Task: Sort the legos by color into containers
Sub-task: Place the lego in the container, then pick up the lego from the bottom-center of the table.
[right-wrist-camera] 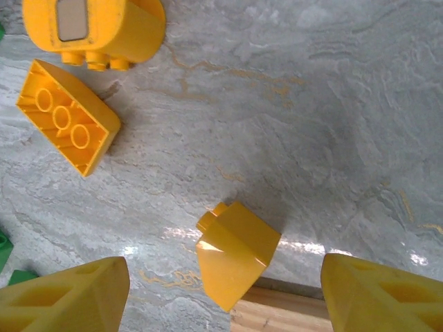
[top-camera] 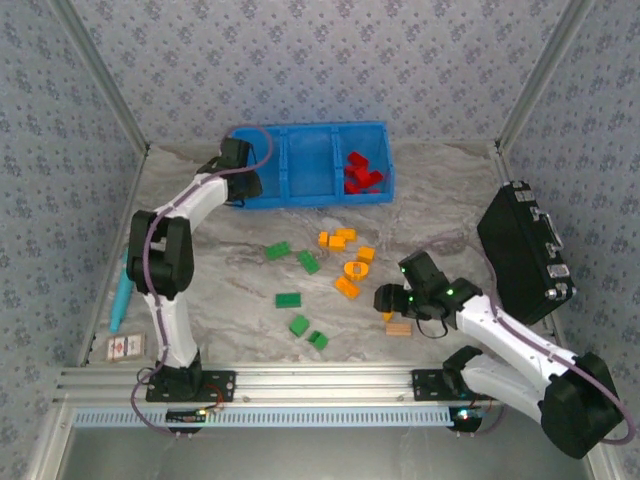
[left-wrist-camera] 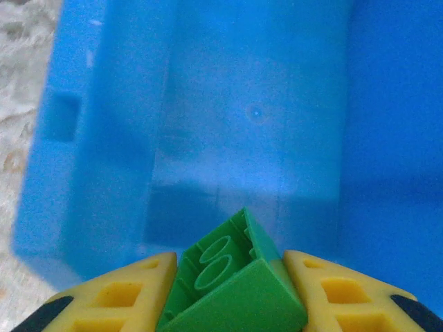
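Note:
My left gripper (top-camera: 238,160) hangs over the left compartment of the blue bin (top-camera: 310,135), shut on a green brick (left-wrist-camera: 235,290) that sits tilted between its yellow fingers (left-wrist-camera: 131,294). The bin's blue floor (left-wrist-camera: 256,111) lies below it. Red bricks (top-camera: 360,175) lie in the right compartment. My right gripper (top-camera: 388,298) stands open over a yellow sloped brick (right-wrist-camera: 235,256) on the table, apart from both fingers. Loose green bricks (top-camera: 288,299) and orange bricks (top-camera: 337,238), with an orange ring (top-camera: 354,269), lie mid-table. Another orange brick (right-wrist-camera: 69,128) lies beyond the sloped one.
A tan wooden block (top-camera: 398,328) touches the sloped brick's near side (right-wrist-camera: 277,315). A black case (top-camera: 522,255) stands at the right edge, close to my right arm. A teal pen (top-camera: 120,295) and a small card (top-camera: 126,346) lie at the left edge.

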